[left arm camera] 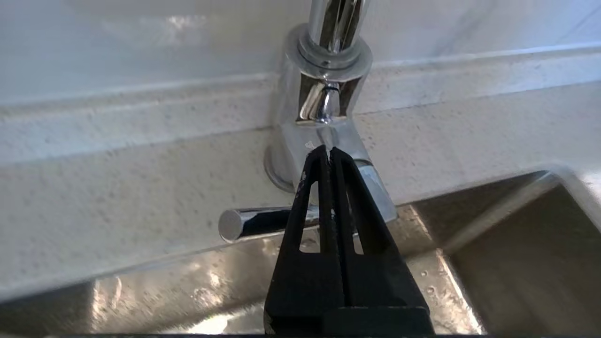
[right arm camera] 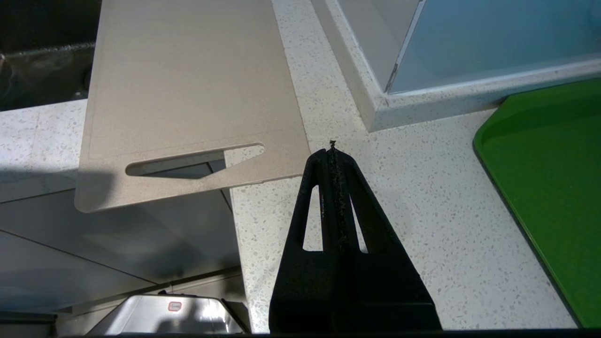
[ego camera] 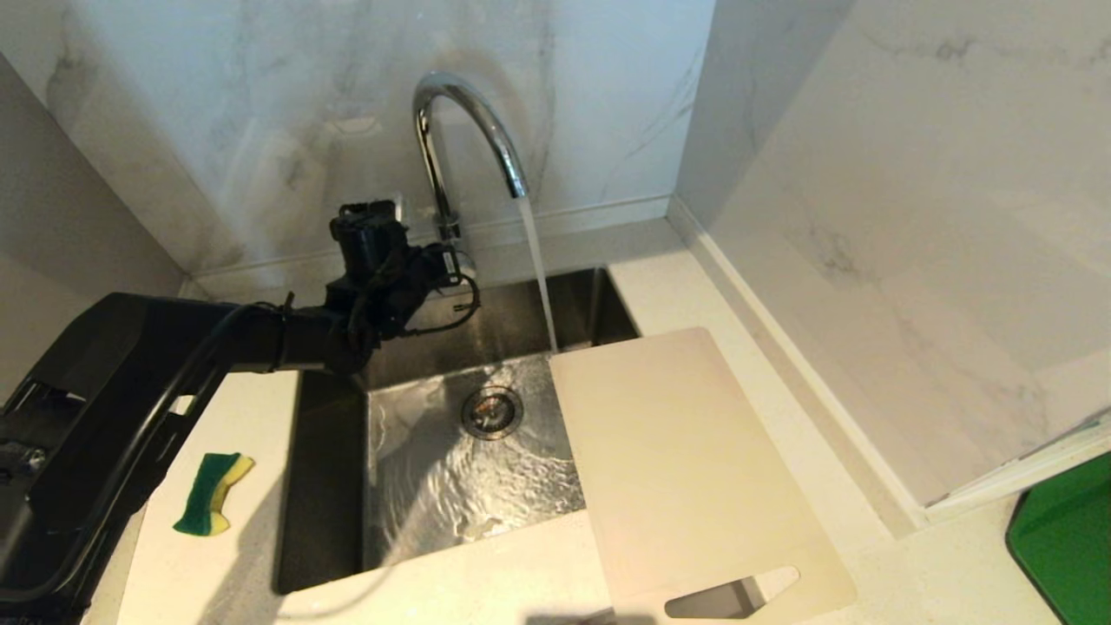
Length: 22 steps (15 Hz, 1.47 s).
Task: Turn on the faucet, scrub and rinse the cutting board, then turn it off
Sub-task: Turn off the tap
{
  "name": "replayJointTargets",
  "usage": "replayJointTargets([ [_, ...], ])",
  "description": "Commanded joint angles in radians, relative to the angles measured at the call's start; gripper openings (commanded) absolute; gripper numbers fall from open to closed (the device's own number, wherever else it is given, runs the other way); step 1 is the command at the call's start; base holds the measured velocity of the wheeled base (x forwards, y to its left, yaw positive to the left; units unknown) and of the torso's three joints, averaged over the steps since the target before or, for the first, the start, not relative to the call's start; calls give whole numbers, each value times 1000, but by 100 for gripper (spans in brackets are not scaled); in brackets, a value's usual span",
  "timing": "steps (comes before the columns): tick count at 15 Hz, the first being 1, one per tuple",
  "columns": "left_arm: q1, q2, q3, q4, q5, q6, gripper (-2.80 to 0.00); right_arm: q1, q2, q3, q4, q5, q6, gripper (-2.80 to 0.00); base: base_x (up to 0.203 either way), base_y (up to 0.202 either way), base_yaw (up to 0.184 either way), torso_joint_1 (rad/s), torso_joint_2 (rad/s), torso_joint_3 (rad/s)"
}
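Observation:
The chrome faucet arches over the sink, and a stream of water runs from its spout. The cream cutting board lies flat across the sink's right edge and the counter, with its handle slot toward the front. My left gripper is at the faucet's base. In the left wrist view the left gripper is shut on nothing. Its tips are against the faucet body, and its fingers cross in front of the thin lever. My right gripper is shut and hangs over the speckled counter beside the cutting board's handle end.
A green and yellow sponge lies on the counter left of the steel sink. A green tray sits at the far right. Marble walls close off the back and right. Water ripples around the drain.

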<state>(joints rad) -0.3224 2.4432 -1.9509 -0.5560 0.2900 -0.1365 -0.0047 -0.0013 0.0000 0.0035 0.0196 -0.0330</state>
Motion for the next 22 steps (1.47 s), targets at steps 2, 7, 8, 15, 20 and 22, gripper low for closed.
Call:
replayJointTargets([
  [2,29,37,0,1,5,15,-280,0,1,0,0,0,-1,-280,0,0,0,0,0,0],
  [7,52,39,-1,-1,-3,14,-280,0,1,0,0,0,-1,-280,0,0,0,0,0,0],
  [8,53,41,-5,-1,-2,14,-280,0,1,0,0,0,-1,-280,0,0,0,0,0,0],
  [15,40,-57,7,31,57,-4,-280,0,1,0,0,0,1,-280,0,0,0,0,0,0],
  [20,13,-267,51,200,58,-121,-280,0,1,0,1,0,1,-280,0,0,0,0,0,0],
  [22,24,-355,122,216,57,-127,-280,0,1,0,1,0,1,-280,0,0,0,0,0,0],
])
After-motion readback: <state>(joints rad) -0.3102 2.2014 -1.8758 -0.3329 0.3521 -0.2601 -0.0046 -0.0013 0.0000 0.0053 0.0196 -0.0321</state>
